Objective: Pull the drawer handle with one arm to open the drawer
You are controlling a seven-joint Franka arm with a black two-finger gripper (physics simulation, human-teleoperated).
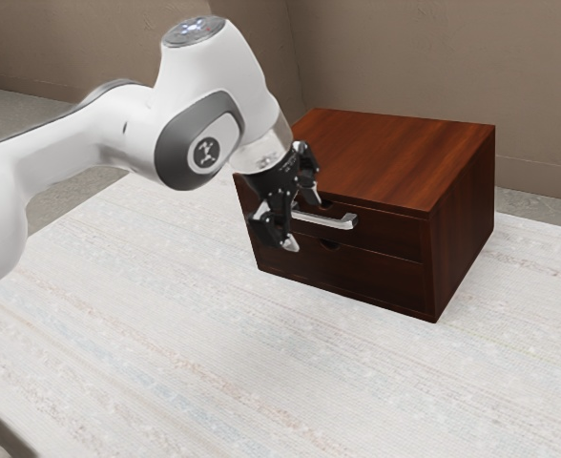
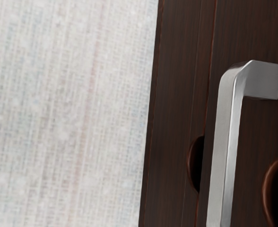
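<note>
Silver metal bar drawer handle (image 1: 326, 219) on upper drawer (image 1: 385, 232) of dark wooden cabinet (image 1: 457, 200): rigid, smooth, likely slippery; grab mid-bar. Black two-finger gripper (image 1: 301, 216) released, straddling handle's near end.

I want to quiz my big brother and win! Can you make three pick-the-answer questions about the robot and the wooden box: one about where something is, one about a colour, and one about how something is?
1. Where is the pincer?
A. At the handle on the box's front
B. Above the box's top
C. High in the air, away from everything

2. What colour is the handle?
A. Red
B. Green
C. Silver

3. How is the drawer?
A. Pulled all the way out
B. Pushed in, level with the box's front
C. Taken out of the box

Answers:
1 A: the pincer sits at the handle's end.
2 C: it shines like grey metal in both views.
3 B: its front looks lined up with the panel below.
</note>
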